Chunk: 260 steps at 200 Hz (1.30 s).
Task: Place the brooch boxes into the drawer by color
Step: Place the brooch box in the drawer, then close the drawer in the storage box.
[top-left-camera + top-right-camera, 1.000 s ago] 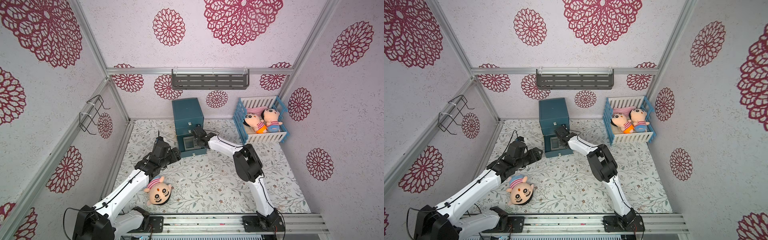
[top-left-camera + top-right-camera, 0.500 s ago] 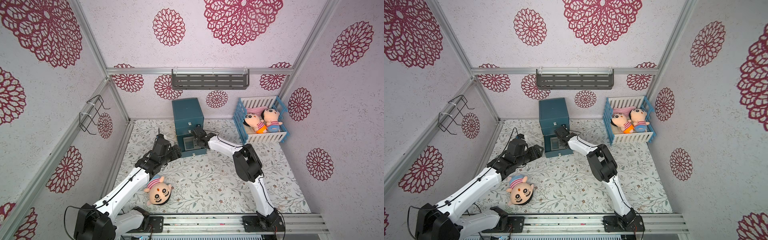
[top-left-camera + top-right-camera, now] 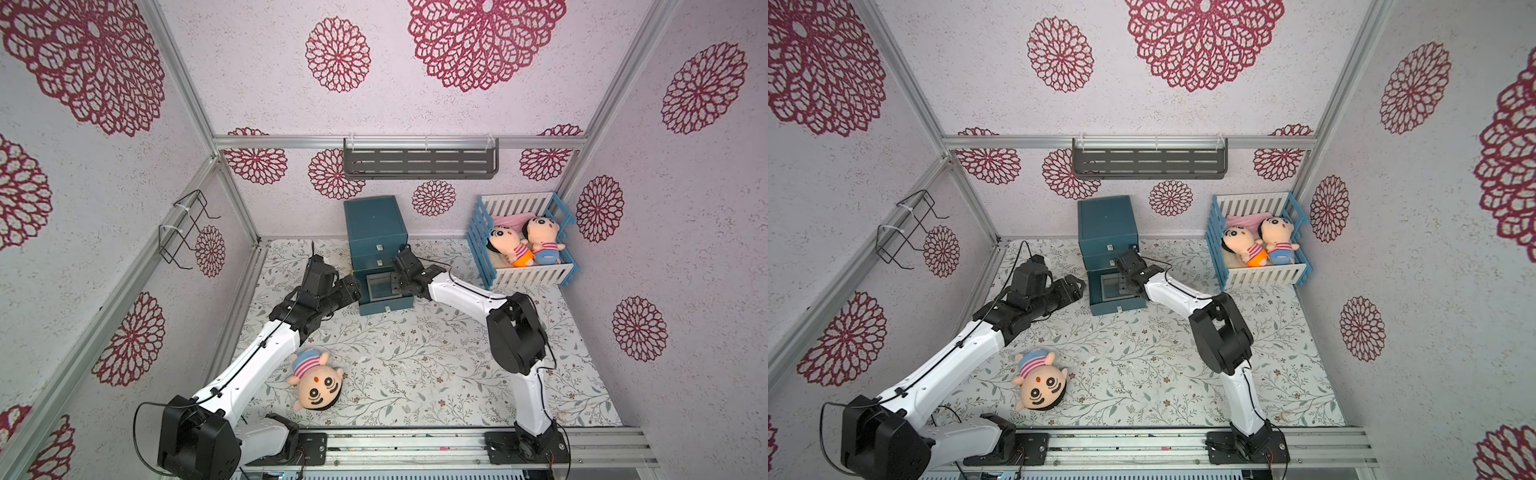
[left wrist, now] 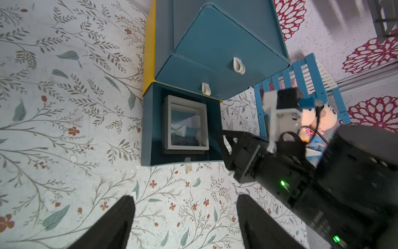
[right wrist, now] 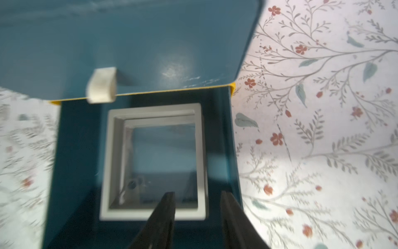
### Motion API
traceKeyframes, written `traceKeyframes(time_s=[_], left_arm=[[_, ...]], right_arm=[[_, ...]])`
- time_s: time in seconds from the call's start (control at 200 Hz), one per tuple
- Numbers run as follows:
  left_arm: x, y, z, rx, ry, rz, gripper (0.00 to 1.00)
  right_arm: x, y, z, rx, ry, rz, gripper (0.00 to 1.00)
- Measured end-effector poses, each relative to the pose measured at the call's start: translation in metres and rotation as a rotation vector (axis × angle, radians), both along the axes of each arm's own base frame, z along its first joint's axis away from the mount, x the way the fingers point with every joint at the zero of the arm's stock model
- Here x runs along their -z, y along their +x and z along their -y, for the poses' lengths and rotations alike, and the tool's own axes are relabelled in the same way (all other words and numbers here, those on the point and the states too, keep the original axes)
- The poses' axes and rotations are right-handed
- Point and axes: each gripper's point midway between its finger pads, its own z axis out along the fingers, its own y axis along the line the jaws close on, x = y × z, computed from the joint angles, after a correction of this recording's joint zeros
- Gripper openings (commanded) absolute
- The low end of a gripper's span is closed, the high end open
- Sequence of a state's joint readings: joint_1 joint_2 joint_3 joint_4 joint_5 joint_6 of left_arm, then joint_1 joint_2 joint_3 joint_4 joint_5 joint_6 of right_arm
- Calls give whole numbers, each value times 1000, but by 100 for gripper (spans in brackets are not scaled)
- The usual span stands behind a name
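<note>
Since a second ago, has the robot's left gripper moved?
Yes. The left gripper has edged toward the back wall, alongside the open drawer.

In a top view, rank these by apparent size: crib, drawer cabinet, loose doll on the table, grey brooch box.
Largest to smallest: crib, drawer cabinet, loose doll, grey brooch box. Crib and cabinet look close; that pair is unsure.
</note>
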<state>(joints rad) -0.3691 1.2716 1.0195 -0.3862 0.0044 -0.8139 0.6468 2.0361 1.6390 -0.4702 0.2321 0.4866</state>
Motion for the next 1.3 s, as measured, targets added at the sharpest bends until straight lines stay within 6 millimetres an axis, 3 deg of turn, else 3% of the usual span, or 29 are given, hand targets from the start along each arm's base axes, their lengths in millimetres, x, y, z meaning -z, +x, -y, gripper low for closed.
traceKeyframes(time_s=[0.125,0.23,0.47,0.6,0.695,0.981,1.186,1.301], left_arm=[[-12,18,-7,-18,-20,8,83],[-24,34,-11,-26,-33,19,83],[-37,76,-19,-35,-63,23,83],[-35,100,-18,-29,-79,5,83],[-32,117,-16,-16,-96,-3,83],[-23,166,-18,-4,-135,-16,81],[-14,193,-17,19,-161,-21,76],[8,199,-13,30,-171,-63,74]], right_arm=[[-22,-22,5,2,102,11,43],[-27,-40,9,6,193,1,43],[9,-84,17,46,426,-123,43],[29,-97,17,77,523,-195,50],[31,-100,13,87,589,-220,55],[24,-96,2,129,846,-253,54],[44,-98,-3,177,956,-309,52],[53,-96,-5,203,996,-324,50]])
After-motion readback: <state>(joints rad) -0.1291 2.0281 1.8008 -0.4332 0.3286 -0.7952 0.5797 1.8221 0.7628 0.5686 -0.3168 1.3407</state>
